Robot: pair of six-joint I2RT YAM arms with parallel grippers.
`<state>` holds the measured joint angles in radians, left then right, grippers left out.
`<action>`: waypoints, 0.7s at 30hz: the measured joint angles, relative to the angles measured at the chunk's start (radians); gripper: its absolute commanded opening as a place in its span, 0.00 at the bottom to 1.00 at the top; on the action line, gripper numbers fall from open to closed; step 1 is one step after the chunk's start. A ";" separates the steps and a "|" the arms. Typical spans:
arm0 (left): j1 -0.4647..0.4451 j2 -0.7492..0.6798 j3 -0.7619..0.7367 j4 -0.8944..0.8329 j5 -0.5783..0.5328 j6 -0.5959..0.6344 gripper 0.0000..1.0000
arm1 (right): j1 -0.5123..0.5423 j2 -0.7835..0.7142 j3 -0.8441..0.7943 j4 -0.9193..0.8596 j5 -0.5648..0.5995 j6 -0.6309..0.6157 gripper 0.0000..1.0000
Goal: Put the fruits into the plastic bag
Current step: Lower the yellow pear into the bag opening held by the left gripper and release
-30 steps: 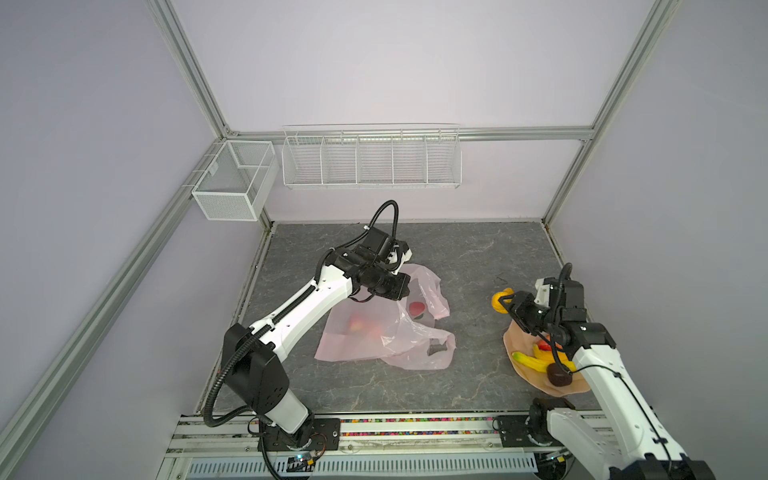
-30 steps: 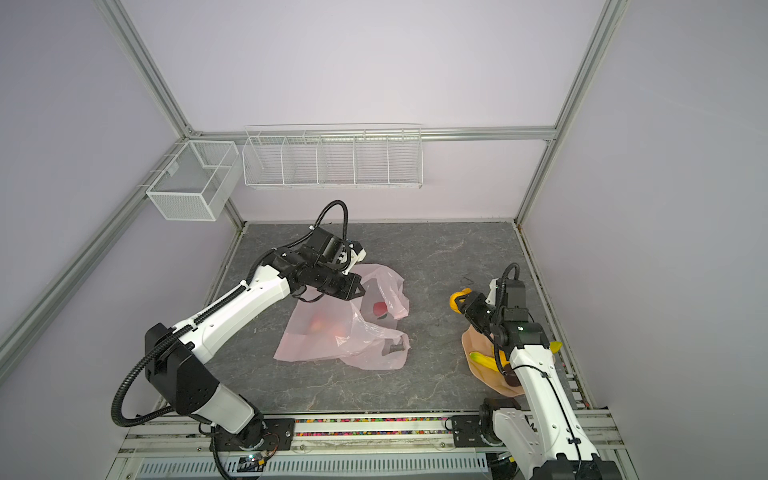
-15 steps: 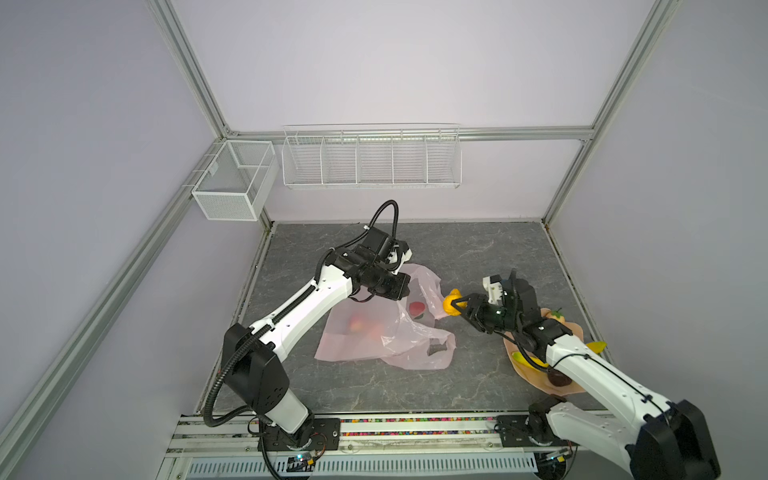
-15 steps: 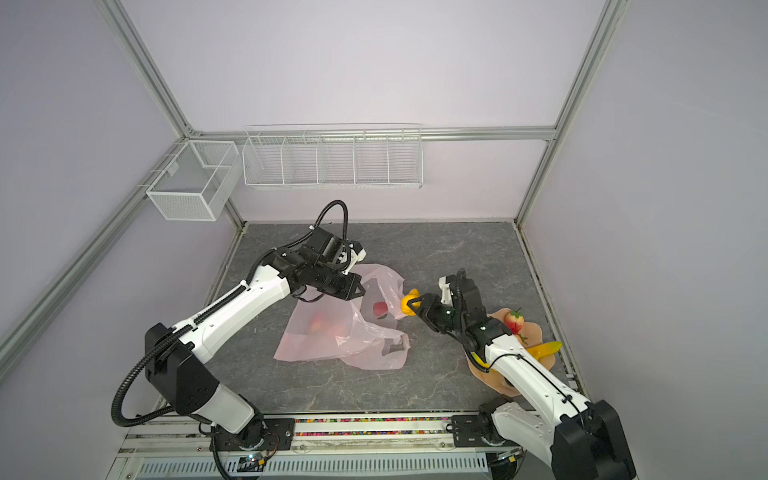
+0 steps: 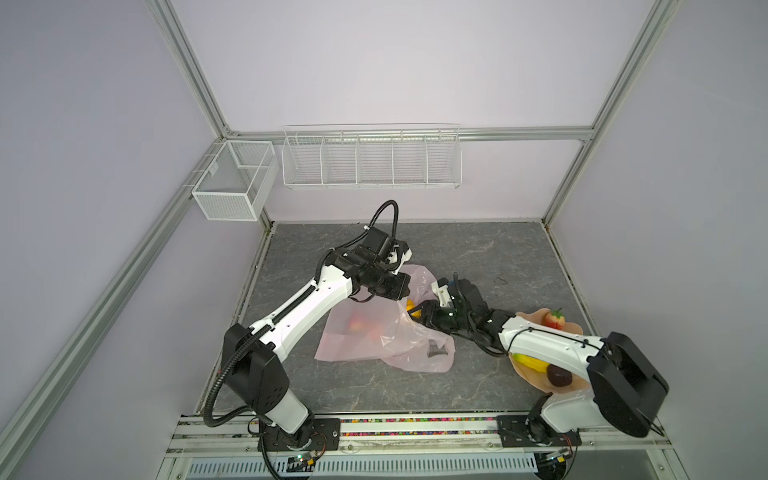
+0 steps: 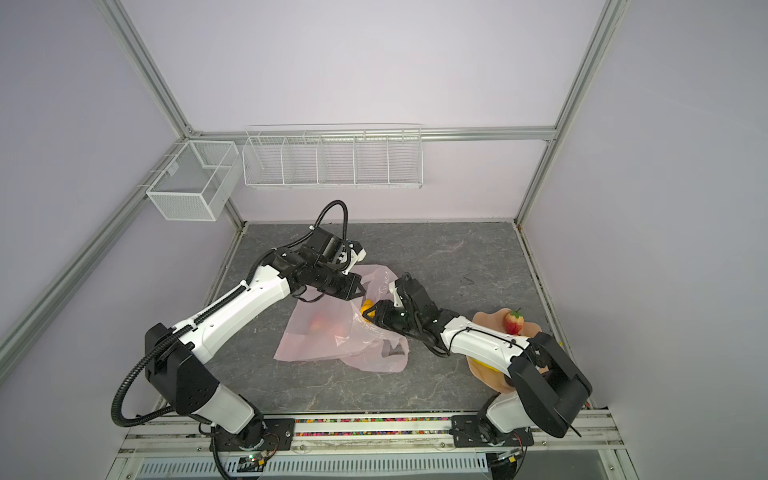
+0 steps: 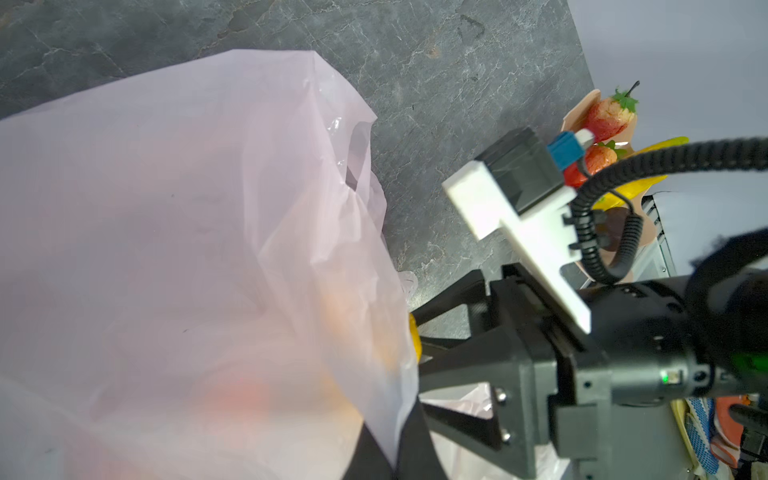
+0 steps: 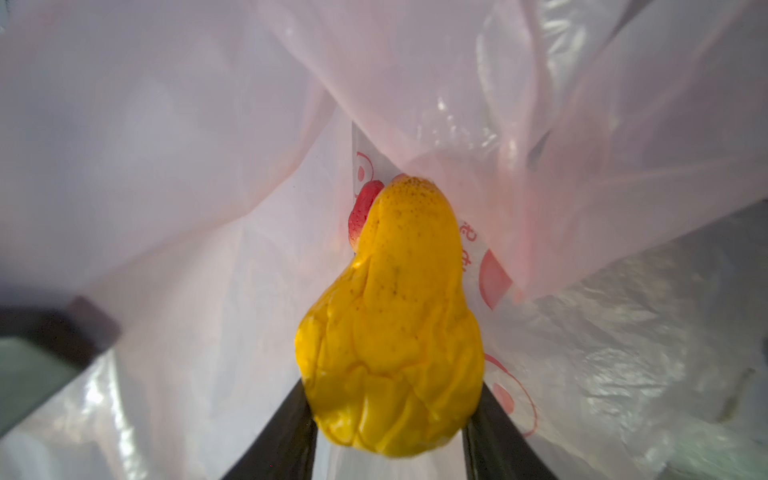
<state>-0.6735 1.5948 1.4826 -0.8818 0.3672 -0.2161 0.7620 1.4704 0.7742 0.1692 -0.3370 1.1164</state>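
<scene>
The pale-pink plastic bag [image 5: 376, 343] [image 6: 332, 347] lies at mid-table. My left gripper [image 5: 409, 291] [image 6: 363, 289] is shut on its upper rim and holds the mouth up; in the left wrist view the film [image 7: 166, 249] is pinched in the gripper [image 7: 397, 461]. My right gripper [image 5: 413, 318] [image 6: 368, 313] [image 8: 390, 415] is shut on a yellow pear-shaped fruit [image 8: 399, 324] [image 7: 414, 340] and pokes it into the bag's mouth. A red fruit [image 8: 361, 212] lies deeper inside. Orange-red shapes [image 5: 357, 324] show through the film.
A peach plate [image 5: 534, 318] [image 6: 488, 326] at the right, partly under my right arm, holds a strawberry [image 5: 555, 321] [image 6: 514, 322], a yellow banana [image 5: 532, 363] and a dark fruit [image 5: 559, 376]. Wire baskets [image 5: 372, 156] hang on the back wall.
My right arm has swung left from the plate to the bag's mouth, carrying the yellow fruit. The left arm has kept still, holding the bag.
</scene>
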 measured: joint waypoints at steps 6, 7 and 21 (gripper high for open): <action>0.000 0.000 0.000 0.010 0.000 -0.008 0.00 | 0.046 0.183 0.077 0.076 -0.016 0.034 0.37; 0.000 0.000 0.000 0.010 0.000 -0.008 0.00 | 0.051 0.214 0.095 0.076 -0.019 0.040 0.37; 0.000 0.000 -0.009 0.018 0.000 -0.015 0.00 | 0.078 0.380 0.250 0.062 -0.024 0.082 0.86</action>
<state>-0.6735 1.5944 1.4738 -0.8639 0.3668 -0.2310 0.8398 1.8507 1.0241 0.2310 -0.3607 1.1980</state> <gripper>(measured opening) 0.047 0.831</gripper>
